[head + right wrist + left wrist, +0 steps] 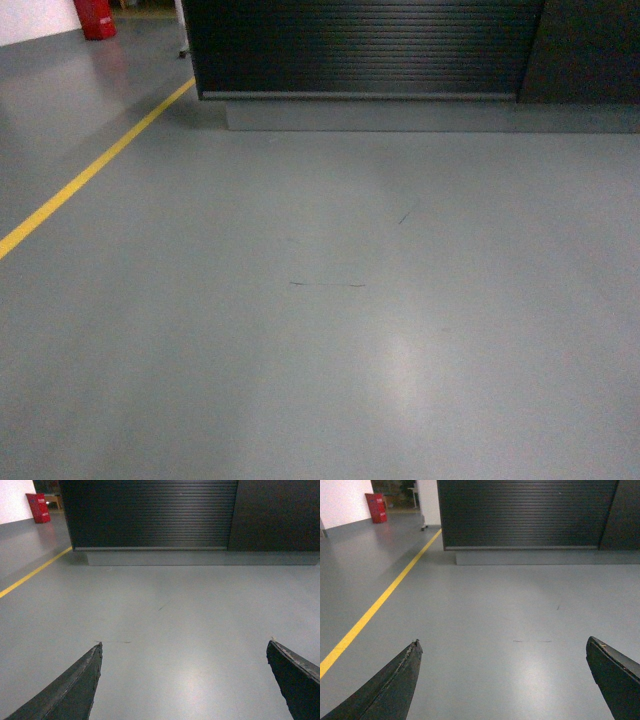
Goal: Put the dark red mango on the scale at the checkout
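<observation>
Facing checkout (360, 50) across floor (320, 300), jaws spread.

no readable text, labels, brands, numbers or signs in any view

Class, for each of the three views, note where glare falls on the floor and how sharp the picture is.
Head view: soft, a pale glare patch on the floor. Left wrist view: faint sheen between the open jaws, checkout ribs crisp. Right wrist view: dim glare low centre, jaws fairly sharp.
</observation>
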Tool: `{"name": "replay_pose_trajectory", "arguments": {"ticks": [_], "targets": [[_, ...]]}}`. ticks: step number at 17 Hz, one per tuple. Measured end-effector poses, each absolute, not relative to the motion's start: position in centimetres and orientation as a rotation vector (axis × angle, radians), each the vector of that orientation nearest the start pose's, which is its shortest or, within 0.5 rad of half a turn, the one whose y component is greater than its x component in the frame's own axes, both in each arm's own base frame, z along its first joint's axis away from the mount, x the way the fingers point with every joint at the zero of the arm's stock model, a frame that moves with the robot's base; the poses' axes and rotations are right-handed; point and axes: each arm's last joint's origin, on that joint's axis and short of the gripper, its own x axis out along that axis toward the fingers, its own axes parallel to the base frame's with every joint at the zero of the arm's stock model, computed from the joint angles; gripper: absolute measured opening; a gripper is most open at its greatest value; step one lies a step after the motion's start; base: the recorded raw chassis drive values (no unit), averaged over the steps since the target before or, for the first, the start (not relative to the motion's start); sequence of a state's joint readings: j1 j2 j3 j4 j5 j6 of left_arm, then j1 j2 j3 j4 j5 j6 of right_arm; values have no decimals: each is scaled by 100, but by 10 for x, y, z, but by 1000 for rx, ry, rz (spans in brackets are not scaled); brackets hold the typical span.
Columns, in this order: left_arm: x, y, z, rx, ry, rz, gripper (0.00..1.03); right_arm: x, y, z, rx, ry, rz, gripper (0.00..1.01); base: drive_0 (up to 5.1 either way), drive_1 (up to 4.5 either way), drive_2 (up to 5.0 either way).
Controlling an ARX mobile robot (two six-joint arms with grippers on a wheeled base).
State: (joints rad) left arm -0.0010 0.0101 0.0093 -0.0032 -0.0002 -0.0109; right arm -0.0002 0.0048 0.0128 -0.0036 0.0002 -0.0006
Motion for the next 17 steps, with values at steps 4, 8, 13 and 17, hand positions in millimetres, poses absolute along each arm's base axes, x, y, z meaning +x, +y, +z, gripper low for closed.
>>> {"name": "replay_pose_trajectory", "arguments": {"ticks": [4,8,13,17], "targets": [[98,0,166,-11,4,-1,98,97,0,167,-1,-5,0,98,0,0,0],[98,0,166,-11,4,-1,98,97,0,167,-1,-4,0,98,0,0,0],[98,0,166,-11,4,-1,98,97,0,167,-1,-4,0,98,0,0,0],[98,0,166,-11,3,0,98,97,0,167,-1,-6,0,98,4,172,-164]]}}
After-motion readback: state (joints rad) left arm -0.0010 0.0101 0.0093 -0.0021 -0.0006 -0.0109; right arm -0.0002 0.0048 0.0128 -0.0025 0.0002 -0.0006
